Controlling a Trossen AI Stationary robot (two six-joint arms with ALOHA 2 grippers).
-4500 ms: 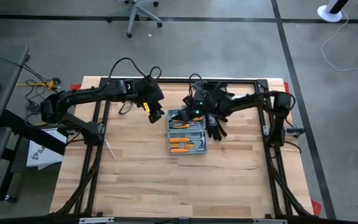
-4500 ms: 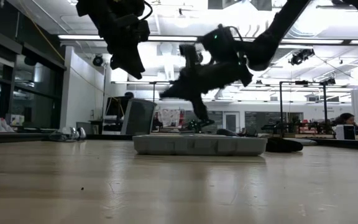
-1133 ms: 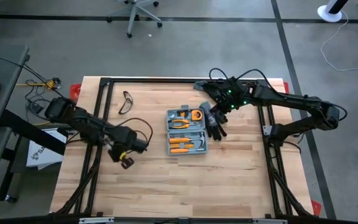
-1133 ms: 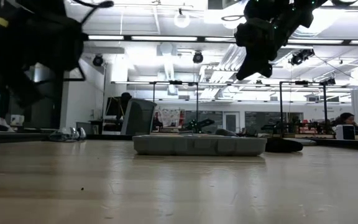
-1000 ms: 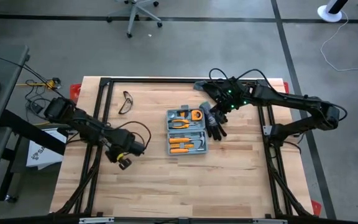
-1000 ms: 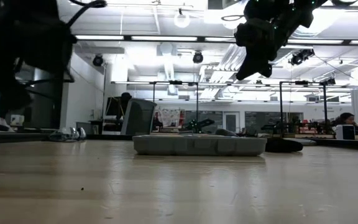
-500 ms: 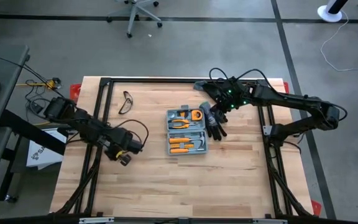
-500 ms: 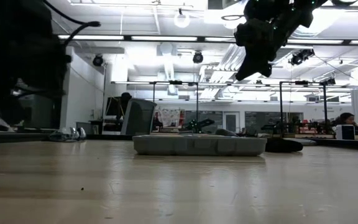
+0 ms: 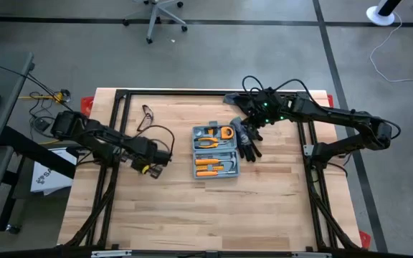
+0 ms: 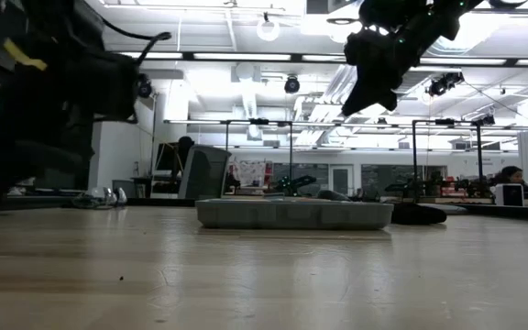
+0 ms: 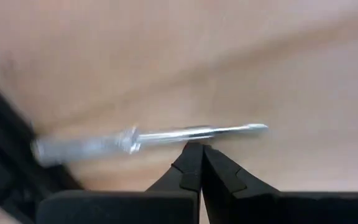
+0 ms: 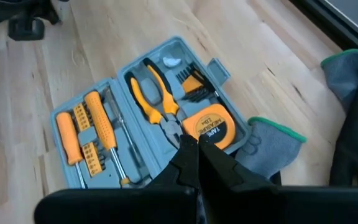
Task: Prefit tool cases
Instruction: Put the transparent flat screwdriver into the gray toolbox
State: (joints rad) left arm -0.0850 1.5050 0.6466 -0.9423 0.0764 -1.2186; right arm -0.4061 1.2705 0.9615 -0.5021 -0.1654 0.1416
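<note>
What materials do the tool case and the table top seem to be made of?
Tool case: probably moulded plastic, matte grey-blue, judging by its rounded corners and the shaped recesses that hold the tools. Table top: wood, light and smooth, with visible plank seams and grain.

We are in a large open lab or workshop hall: the low view looks past the wooden desk (image 10: 264,275) to strip lights (image 10: 246,57) and exposed ducting (image 10: 246,92) on a high white ceiling, with metal frames (image 10: 291,147) and further benches (image 10: 484,200) behind. From above we see a grey concrete floor (image 9: 249,50) marked with dark lines, a wheeled office chair (image 9: 160,18), and loose cables (image 9: 400,61) trailing across it.
</note>
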